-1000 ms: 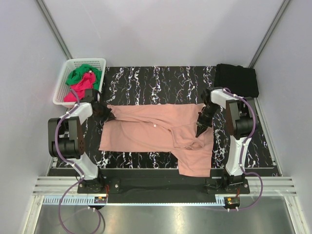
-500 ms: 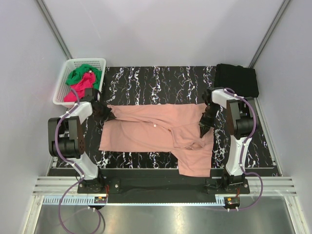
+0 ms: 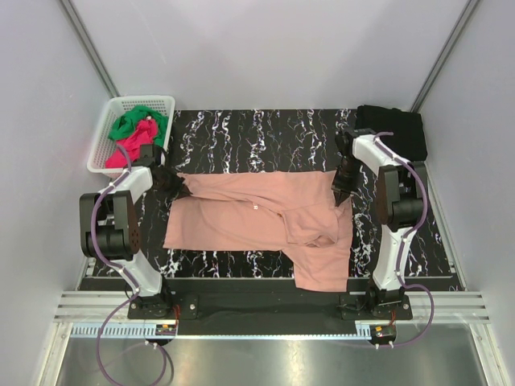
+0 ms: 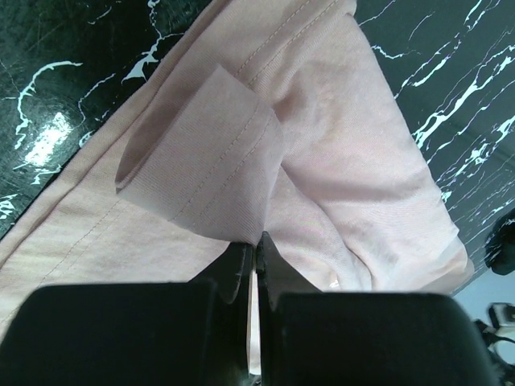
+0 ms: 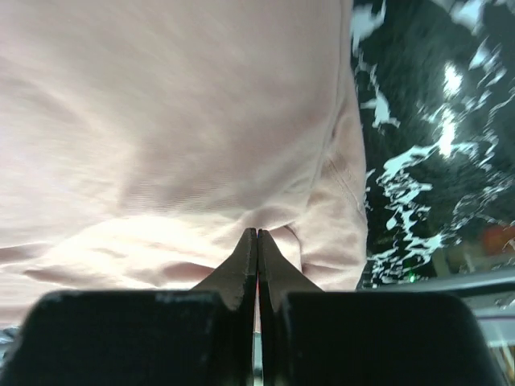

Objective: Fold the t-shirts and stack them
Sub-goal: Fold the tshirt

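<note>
Salmon-pink cloth t-shirt [image 3: 257,213] lies spread across the middle of the black white-veined marble tabletop [image 3: 265,129], long side running left to right, with one section reaching down to the near edge on the right. Small white mark near its centre

Left gripper [image 3: 179,190] is at the shirt's far-left corner, jaws pinched closed on the fabric. Its wrist view shows a hemmed flap [image 4: 201,157] curled up right at the fingertips [image 4: 237,269]

Right gripper [image 3: 341,186] is at the shirt's far-right edge, jaws shut but empty over the same shirt. Its wrist view shows cloth puckered around the tips, a seamed edge just to their right and bare marble beyond

White slatted plastic basket [image 3: 143,100] sits off the table's far-left corner and holds a crumpled green tee [image 3: 137,122] touching a magenta-red tee [image 3: 135,143]

Folded black tee [image 3: 392,131] sits at the far-right corner, apart from the pink one
</note>
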{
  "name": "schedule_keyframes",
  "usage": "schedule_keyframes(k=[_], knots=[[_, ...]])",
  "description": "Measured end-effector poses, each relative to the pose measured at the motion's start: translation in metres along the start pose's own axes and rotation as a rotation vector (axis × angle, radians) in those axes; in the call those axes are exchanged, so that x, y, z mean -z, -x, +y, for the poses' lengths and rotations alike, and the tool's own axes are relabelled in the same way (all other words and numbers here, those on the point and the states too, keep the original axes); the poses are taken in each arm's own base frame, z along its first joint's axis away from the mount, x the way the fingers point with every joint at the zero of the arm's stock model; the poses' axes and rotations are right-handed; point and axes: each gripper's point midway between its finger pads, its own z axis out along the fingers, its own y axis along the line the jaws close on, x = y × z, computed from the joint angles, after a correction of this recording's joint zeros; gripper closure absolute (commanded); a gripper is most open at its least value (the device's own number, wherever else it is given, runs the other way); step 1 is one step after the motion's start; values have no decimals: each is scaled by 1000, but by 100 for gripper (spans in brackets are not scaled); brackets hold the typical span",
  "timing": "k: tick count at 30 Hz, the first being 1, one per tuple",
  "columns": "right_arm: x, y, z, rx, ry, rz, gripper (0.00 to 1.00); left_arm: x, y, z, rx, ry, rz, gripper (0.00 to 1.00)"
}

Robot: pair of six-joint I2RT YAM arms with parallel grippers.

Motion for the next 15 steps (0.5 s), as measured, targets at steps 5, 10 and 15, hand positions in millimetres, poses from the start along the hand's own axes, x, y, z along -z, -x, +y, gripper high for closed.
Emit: schedule_keyframes(k=[5,10,15], knots=[[14,21,6,23,12,-75,100,0,0,0,0,0,1,100],[0,26,6,34,-14,-58,100,0,0,-1,0,1,3,100],[-24,27,1,37,-81,-2,100,0,1,-2,0,0,7,100]])
